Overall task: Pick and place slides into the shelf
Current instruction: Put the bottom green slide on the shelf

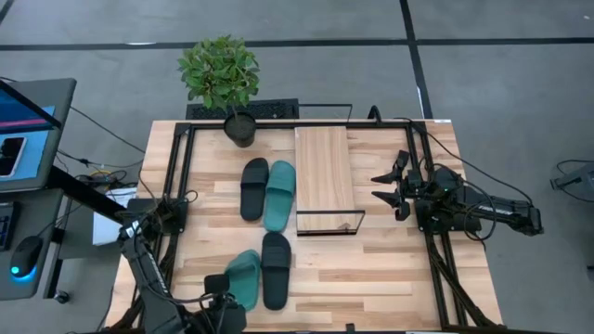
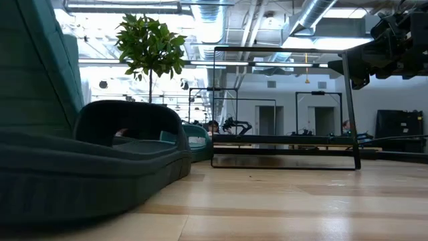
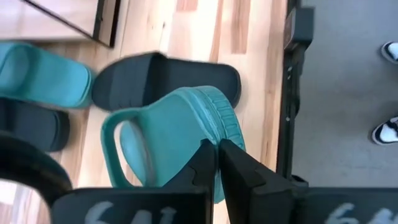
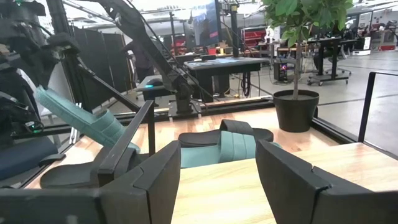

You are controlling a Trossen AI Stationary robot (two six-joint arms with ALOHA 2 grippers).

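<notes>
slides: four on the table. My left claw (image 3: 216,163) has one teal slide (image 3: 171,140) pinched by its edge at the near-left end, and it sits tilted, leaning partly over the black slide (image 1: 276,269) right beside it.
other pair: a second black one (image 1: 253,188) and a second teal one (image 1: 279,194) lie flat side by side further back, just left of the shelf.
shelf: thin black wire rack with a light wood board (image 1: 324,176), mid table. No slide on the board that I can see from above.
left claw: fingers squeezed fully together on that teal slide's rim, down at the near-left corner of the table.
right claw (image 1: 392,186): jaws half open, holding nothing, hanging just right of the shelf and pointing at it.
other stuff: potted plant (image 1: 223,79) at the far edge, behind the flat pair. Monitor (image 1: 28,130) on a desk off to the left.
</notes>
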